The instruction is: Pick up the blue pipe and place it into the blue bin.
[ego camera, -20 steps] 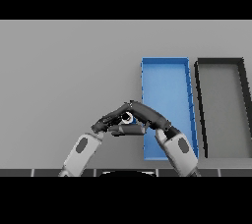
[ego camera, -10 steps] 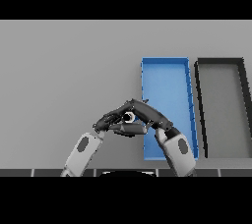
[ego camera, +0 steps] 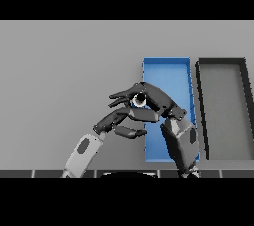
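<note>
1. Grey table (ego camera: 59, 71) spread across the head view, bare over its left half.
2. Blue bin (ego camera: 166, 74) lying on the table right of centre, long and narrow, running away from the robot, its floor blue like its walls.
3. Dark bin (ego camera: 223, 111) just beside the blue bin on the right, same long shape, black rim and grey floor; walls of the two close together but apart.
4. Right hand (ego camera: 151, 98) reaching in from the lower right, forearm crossing the near part of the blue bin, fingers stretched leftward past the bin's left wall.
5. Fingers and thumb of the right hand curled round a small round thing at the bin's left edge, pale ring with a dark centre: probably the end of the blue pipe (ego camera: 139, 100), though little of it shows and its colour is hard to make out.
6. Pipe held up in that grasp, over the left wall of the blue bin, partly over the table; not lying in the bin.
7. Left hand (ego camera: 121, 121) coming in from the lower left, just below and beside the right hand, fingers fairly straight and pointing right toward the bin wall, holding nothing visible.
8. Fingertips of the two hands very close; whether touching, cannot tell.
</note>
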`<move>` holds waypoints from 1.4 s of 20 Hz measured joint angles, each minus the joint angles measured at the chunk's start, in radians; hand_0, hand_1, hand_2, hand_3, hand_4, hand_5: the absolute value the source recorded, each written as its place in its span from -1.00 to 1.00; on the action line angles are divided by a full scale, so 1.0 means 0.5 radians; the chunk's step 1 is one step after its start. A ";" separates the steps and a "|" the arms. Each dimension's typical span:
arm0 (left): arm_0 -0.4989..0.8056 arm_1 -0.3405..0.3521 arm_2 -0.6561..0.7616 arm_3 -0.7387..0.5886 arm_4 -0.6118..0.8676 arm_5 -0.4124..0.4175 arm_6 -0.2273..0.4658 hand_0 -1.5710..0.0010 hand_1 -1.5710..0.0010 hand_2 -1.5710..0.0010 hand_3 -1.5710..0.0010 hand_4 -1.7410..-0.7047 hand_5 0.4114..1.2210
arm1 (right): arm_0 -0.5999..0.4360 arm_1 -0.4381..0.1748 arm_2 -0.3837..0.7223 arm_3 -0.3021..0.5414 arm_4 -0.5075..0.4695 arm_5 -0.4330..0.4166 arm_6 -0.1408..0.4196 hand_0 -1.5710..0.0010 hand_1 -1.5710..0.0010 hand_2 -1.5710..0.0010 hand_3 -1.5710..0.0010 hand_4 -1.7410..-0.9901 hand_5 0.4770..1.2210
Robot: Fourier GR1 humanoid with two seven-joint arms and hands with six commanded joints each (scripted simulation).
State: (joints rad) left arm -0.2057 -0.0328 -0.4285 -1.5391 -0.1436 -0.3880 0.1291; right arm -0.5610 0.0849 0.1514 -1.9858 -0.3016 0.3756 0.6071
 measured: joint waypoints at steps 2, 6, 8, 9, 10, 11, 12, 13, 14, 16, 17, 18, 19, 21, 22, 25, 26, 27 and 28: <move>0.023 0.010 -0.009 -0.009 -0.012 0.003 -0.020 1.00 1.00 1.00 1.00 0.52 -0.84 | -0.181 -0.202 -0.055 0.040 -0.239 -0.206 -0.015 -1.00 -1.00 -1.00 -1.00 -0.35 1.00; 0.042 0.044 -0.013 -0.078 0.000 -0.017 -0.061 1.00 1.00 1.00 1.00 0.53 -0.86 | -0.526 -0.368 -0.353 0.152 -0.276 -0.423 -0.005 -1.00 -1.00 -1.00 -1.00 -0.35 1.00; 0.080 0.057 -0.023 -0.115 0.004 -0.019 -0.066 1.00 1.00 1.00 1.00 0.53 -0.86 | -0.559 -0.473 -0.473 0.229 -0.235 -0.391 -0.006 -1.00 -1.00 -1.00 -1.00 -0.35 1.00; 0.094 0.080 -0.007 -0.128 0.013 -0.020 -0.061 1.00 1.00 1.00 1.00 0.53 -0.86 | -0.552 -0.514 -0.533 0.280 -0.192 -0.382 -0.019 -1.00 -1.00 -1.00 -1.00 -0.35 1.00; 0.111 0.053 -0.037 -0.143 -0.002 -0.009 -0.028 1.00 1.00 1.00 1.00 0.53 -0.85 | -0.528 -0.531 -0.558 0.298 -0.134 -0.383 -0.022 -1.00 -1.00 -1.00 -1.00 -0.35 1.00; 0.091 0.073 -0.002 -0.137 0.008 -0.005 -0.008 1.00 1.00 1.00 1.00 0.52 -0.85 | -0.476 -0.557 -0.600 0.311 -0.097 -0.371 -0.025 -1.00 -1.00 -1.00 -1.00 -0.35 1.00; 0.083 0.069 0.001 -0.134 0.008 -0.001 0.003 1.00 1.00 1.00 1.00 0.53 -0.84 | -0.426 -0.577 -0.652 0.335 -0.083 -0.367 0.005 -1.00 -1.00 -1.00 -1.00 -0.35 1.00; 0.064 0.052 0.004 -0.112 0.012 -0.002 0.028 1.00 1.00 1.00 1.00 0.53 -0.85 | -0.400 -0.578 -0.663 0.362 -0.031 -0.374 0.005 -1.00 -1.00 -1.00 -1.00 -0.36 1.00; 0.084 0.064 0.000 -0.125 0.013 -0.005 -0.013 1.00 1.00 1.00 1.00 0.53 -0.86 | -0.332 -0.595 -0.690 0.373 -0.008 -0.351 0.005 -1.00 -1.00 -1.00 -1.00 -0.36 1.00; 0.026 0.059 0.031 -0.078 0.002 0.013 0.005 1.00 1.00 1.00 1.00 0.54 -0.87 | -0.248 -0.638 -0.697 0.429 0.036 -0.362 0.005 -1.00 -1.00 -1.00 -1.00 -0.36 1.00; 0.048 0.063 0.018 -0.085 -0.001 0.006 -0.039 1.00 1.00 1.00 1.00 0.54 -0.87 | -0.187 -0.647 -0.709 0.453 0.067 -0.356 0.005 -1.00 -1.00 -1.00 -1.00 -0.36 1.00; 0.043 0.051 0.012 -0.097 0.005 0.008 -0.047 1.00 1.00 1.00 1.00 0.54 -0.88 | -0.127 -0.649 -0.698 0.460 0.089 -0.367 0.005 -1.00 -1.00 -1.00 -1.00 -0.36 1.00; 0.056 0.074 0.028 -0.089 0.009 0.003 -0.051 1.00 1.00 1.00 1.00 0.55 -0.88 | -0.033 -0.667 -0.677 0.464 0.121 -0.391 0.005 -1.00 -1.00 -1.00 -1.00 -0.36 1.00; 0.066 0.103 0.033 -0.119 0.015 -0.007 -0.082 1.00 1.00 1.00 1.00 0.56 -0.88 | 0.104 -0.730 -0.634 0.485 0.132 -0.445 0.005 -1.00 -1.00 -1.00 -1.00 -0.36 1.00; 0.065 0.079 0.009 -0.103 -0.017 0.013 -0.066 1.00 1.00 1.00 1.00 0.57 -0.88 | 0.165 -0.752 -0.584 0.485 0.133 -0.494 0.005 -1.00 -1.00 -1.00 -1.00 -0.36 1.00; 0.049 0.075 0.010 -0.095 -0.041 0.036 -0.085 1.00 1.00 1.00 1.00 0.57 -0.87 | 0.365 -0.870 -0.454 0.543 0.105 -0.702 0.005 -1.00 -1.00 -1.00 -1.00 -0.36 1.00; 0.054 0.083 0.014 -0.085 -0.047 0.041 -0.105 1.00 1.00 1.00 1.00 0.57 -0.87 | 0.417 -0.904 -0.383 0.557 0.086 -0.786 0.005 -1.00 -1.00 -1.00 -1.00 -0.36 1.00; 0.044 0.075 0.013 -0.073 -0.053 0.045 -0.098 1.00 1.00 1.00 1.00 0.57 -0.86 | 0.484 -0.945 -0.307 0.547 0.053 -0.872 0.005 -1.00 -1.00 -1.00 -1.00 -0.36 1.00; 0.033 0.077 0.022 -0.066 -0.052 0.050 -0.103 1.00 1.00 1.00 1.00 0.57 -0.86 | 0.516 -1.013 -0.242 0.561 0.009 -0.974 0.005 -1.00 -1.00 -1.00 -1.00 -0.35 1.00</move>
State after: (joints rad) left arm -0.1891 0.0055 -0.4176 -1.5723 -0.1696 -0.3632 0.0778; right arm -0.3030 -0.4216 0.0303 -1.7052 -0.2969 -0.1112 0.6095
